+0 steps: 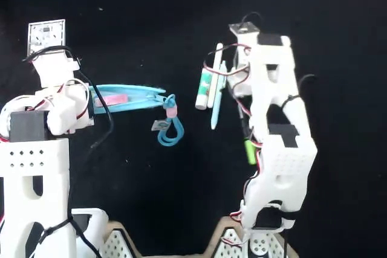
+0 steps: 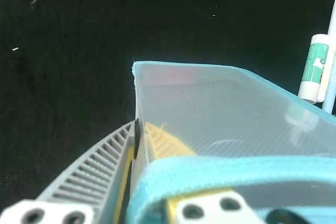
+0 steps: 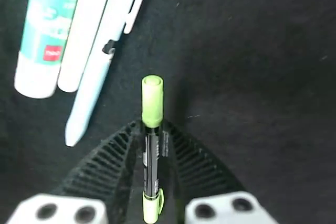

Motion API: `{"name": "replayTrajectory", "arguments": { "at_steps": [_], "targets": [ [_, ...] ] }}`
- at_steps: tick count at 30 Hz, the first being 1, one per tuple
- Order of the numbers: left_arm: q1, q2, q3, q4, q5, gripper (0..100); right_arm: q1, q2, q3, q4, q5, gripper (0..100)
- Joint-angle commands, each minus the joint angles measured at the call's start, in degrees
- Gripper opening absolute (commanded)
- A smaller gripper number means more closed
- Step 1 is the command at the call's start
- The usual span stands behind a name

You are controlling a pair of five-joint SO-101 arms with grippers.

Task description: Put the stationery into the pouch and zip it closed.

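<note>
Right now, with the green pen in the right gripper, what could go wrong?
1. The right gripper pinches the green pen with its fingertips alone, so the pen might pivot or slip.
2. The pouch, held by the left gripper, looks nearly flat, so the pen may catch its rim.

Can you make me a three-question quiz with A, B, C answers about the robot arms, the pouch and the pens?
1. Where is the glue stick? A in the pouch; B on the table beside the white pen; C in a gripper.
2. What colour is the cap of the marker held by the right gripper? A red; B purple; C green.
3. What is the left gripper doing? A gripping the pouch; B hanging open; C holding the glue stick.
Answers: B, it lies on the table; C, the cap shows green; A, it is clamped on the pouch's edge.
</note>
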Motion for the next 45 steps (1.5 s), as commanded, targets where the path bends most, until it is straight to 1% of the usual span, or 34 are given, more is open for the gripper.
{"name": "replayTrajectory", "arguments": {
  "at_steps": [1, 3, 5, 10, 12, 20, 25, 27, 32, 37, 42, 44, 45],
  "targets": [
    [0.84, 0.44, 2.24, 0.44, 0.26, 3, 1.76, 1.1, -3.82, 0.88, 8.44, 1.1],
    [0.84, 0.44, 2.24, 0.44, 0.26, 3, 1.49, 4.18, -3.82, 0.88, 12.22, 1.6],
    [0.84, 0.44, 2.24, 0.44, 0.26, 3, 1.32, 6.9, -4.35, 1.41, 13.36, 2.5],
    [1.01, 0.44, 2.24, 0.44, 0.26, 3, 1.49, 11.21, -11.47, 6.68, 13.71, 17.8],
    [0.92, 0.44, 2.24, 0.44, 0.26, 3, 1.41, 12.35, -15.43, 8.62, 13.71, 21.1],
    [0.84, 0.44, 2.24, 0.53, 0.26, 3, 1.49, 15.87, -29.93, 16.7, 13.71, 21.1],
    [0.84, 0.44, 2.24, 0.53, 0.26, 3, 3.34, 13.85, -30.81, 15.56, 14.07, 21.1],
    [0.84, 0.44, 2.24, 0.53, 0.26, 3, 3.52, 14.37, -30.2, 14.33, 17.14, 21.1],
    [0.84, 0.44, 2.24, 0.53, 0.26, 3, 4.31, 19.56, -32.84, 12.04, 21.8, 21.1],
    [0.84, 0.44, 2.24, 0.53, 0.26, 3, 5.1, 24.4, -38.29, 13.1, 23.82, 21.1],
    [0.84, 0.44, 2.24, 0.53, 0.26, 3, 5.71, 29.76, -41.89, 14.51, 23.82, 21.1],
    [1.01, 0.44, 2.95, 0.26, 0.26, 3, 6.07, 32.04, -43.03, 14.33, 23.82, 18.8],
    [1.19, 0.44, 3.21, 0.18, 0.26, 3, 6.07, 33.01, -43.82, 14.51, 23.82, 15.2]
  ]
}}
